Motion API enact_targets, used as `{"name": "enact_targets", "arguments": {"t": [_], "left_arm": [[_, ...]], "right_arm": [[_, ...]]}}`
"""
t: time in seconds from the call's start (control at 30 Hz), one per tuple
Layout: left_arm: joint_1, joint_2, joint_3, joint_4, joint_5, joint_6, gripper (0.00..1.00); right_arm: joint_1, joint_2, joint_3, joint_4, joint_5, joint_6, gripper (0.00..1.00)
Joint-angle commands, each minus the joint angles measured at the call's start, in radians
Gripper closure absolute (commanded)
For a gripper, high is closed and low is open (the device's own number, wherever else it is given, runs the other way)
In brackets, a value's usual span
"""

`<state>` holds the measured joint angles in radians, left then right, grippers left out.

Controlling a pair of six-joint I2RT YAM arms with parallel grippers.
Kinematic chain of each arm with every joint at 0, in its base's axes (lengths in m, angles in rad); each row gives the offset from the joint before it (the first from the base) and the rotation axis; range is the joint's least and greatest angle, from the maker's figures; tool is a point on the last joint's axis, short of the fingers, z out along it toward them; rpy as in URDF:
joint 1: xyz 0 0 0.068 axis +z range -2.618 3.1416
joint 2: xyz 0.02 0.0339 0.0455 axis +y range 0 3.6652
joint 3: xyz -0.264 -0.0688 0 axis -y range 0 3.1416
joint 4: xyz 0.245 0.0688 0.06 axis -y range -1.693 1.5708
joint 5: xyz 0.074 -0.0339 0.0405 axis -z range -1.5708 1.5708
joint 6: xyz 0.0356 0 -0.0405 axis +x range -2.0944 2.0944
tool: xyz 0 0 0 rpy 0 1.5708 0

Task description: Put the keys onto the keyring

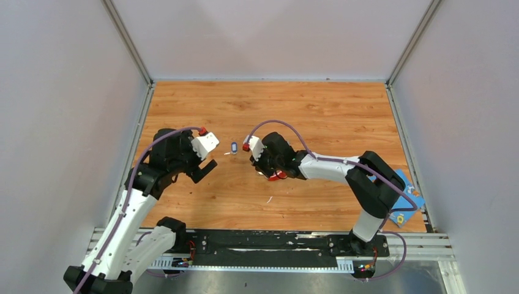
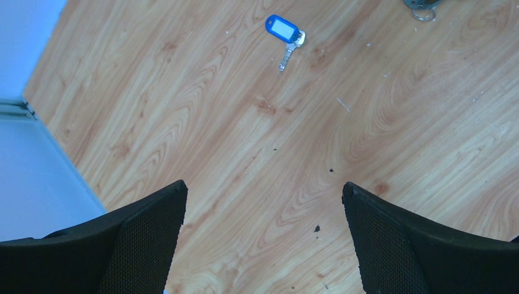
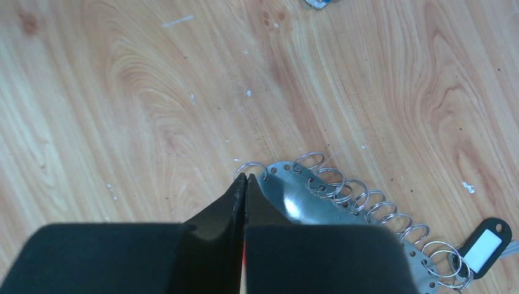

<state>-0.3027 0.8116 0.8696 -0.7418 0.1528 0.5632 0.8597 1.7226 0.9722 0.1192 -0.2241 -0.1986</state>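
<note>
Right wrist: keyring (image 3: 306, 205) lies just beside the closed right pincer (image 3: 246, 179).

White links and black joints are seen on the left arm (image 1: 125, 214) and the right arm (image 1: 330, 167). A purple cable (image 1: 275, 121) is looped along each. A white block (image 1: 206, 143) with a red cap (image 1: 202, 130) is mounted at each wrist. The fingers (image 2: 392, 245) of the left hand (image 2: 264, 191) are black and mesh-textured.

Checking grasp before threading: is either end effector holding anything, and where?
Right end effector looks closed but empty, just over the keyring, at the end of its metal plate. Left end effector open, empty.
</note>
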Motion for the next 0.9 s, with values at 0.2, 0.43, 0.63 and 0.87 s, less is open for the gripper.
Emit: {"name": "enact_targets", "arguments": {"t": [0.2,0.43,0.63,0.87], "left_arm": [[0.007,-0.062,0.008,-0.037,0.083,0.039,0.01],[0.007,-0.077,-0.001,-0.036,0.078,0.018,0.0],[0.007,-0.071,0.01,-0.036,0.061,0.023,0.0],[0.007,-0.074,0.007,-0.039,0.044,0.027,0.0]], "right_arm": [[-0.04,-0.063,0.003,-0.013,-0.156,0.048,0.71],[0.027,-0.004,-0.004,-0.001,0.039,0.042,0.58],[0.059,0.04,-0.013,0.054,0.143,0.054,0.64],[0.061,0.076,-0.006,0.081,0.171,0.056,0.69]]}}
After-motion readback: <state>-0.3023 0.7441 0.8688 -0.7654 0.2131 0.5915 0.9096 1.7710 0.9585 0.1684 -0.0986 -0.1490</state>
